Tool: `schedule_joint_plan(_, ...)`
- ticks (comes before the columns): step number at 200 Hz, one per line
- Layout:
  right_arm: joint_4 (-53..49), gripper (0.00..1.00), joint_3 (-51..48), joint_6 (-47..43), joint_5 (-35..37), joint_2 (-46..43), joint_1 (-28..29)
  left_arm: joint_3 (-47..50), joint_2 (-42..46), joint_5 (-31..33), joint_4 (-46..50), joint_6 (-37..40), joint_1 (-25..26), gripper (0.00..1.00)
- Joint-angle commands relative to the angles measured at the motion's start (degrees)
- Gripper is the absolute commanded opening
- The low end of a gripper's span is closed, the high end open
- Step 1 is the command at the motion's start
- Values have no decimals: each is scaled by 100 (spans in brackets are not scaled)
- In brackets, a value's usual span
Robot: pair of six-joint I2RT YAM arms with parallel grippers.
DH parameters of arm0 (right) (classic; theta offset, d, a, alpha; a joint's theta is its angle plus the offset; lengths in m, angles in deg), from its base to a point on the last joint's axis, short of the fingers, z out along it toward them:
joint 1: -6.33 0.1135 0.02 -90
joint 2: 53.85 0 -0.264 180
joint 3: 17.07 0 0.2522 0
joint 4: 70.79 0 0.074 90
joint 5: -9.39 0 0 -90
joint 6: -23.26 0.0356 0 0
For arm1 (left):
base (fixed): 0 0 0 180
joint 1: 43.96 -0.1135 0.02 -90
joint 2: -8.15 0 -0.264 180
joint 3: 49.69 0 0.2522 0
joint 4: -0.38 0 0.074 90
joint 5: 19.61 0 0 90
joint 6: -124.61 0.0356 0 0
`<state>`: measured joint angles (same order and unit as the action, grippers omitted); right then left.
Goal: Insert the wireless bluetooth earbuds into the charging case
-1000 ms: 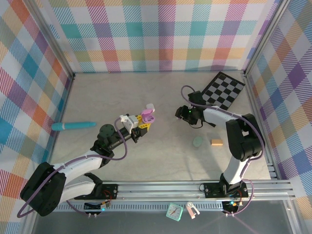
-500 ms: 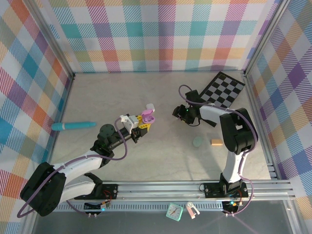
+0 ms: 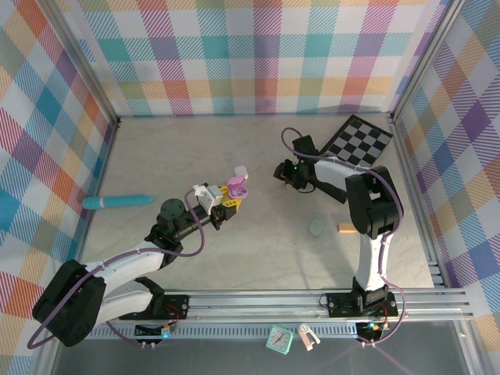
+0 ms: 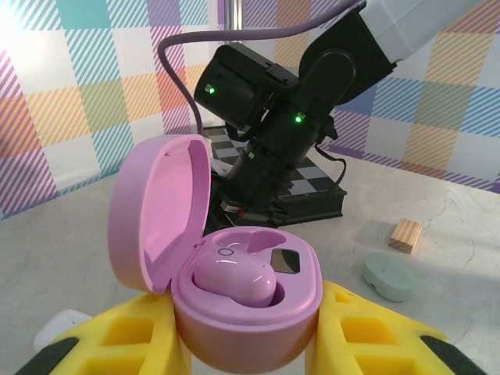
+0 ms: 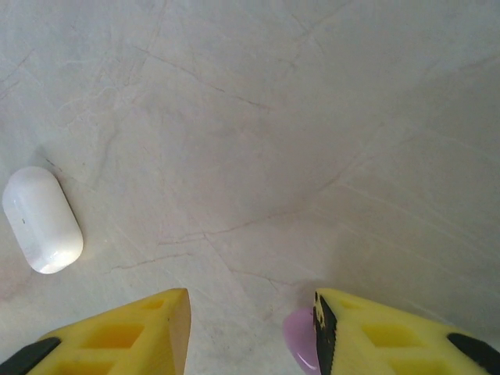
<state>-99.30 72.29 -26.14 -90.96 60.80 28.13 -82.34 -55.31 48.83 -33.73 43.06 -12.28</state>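
Your left gripper [image 4: 246, 344] is clamping the lilac charging case [image 4: 258, 308], lid up.
Your right gripper [image 5: 250, 312] is hanging, jaws apart, lilac earbud [image 5: 299, 341] at 5 o'clock.

The right fingers [image 3: 280, 171] now sit farther left and farther from the bases than a second ago, nearer the lilac case [image 3: 237, 186]. The right arm [image 3: 367, 211] has folded leftward, standing steeper.

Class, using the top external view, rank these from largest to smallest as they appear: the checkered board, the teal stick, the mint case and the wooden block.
1. checkered board
2. teal stick
3. mint case and wooden block: these look nearly alike, so they are left unranked.
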Motion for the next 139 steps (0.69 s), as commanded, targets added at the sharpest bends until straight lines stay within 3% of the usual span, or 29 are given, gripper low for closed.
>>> schedule_joint_plan(1, -453, 46, 301, -451, 60, 65, 17, -123, 157, -16, -11, 95, -57, 25)
schedule_joint_plan(27, -1082, 47, 505, -1223, 787, -119, 132, -78, 191, 87, -34, 92, -57, 24)
schedule_joint_plan(74, -1784, 46, 676, -2766, 1977, -214, 539, 191, 463, 956, -94, -30, -297, 24)
schedule_joint_plan(109, -1929, 44, 811, -3365, 2883, -59, 941, 418, 544, 1426, -459, -521, -825, 24)
schedule_joint_plan(139, -2070, 43, 1067, -3714, 3576, 205, 1269, 413, 737, 1698, -235, -545, -923, 24)
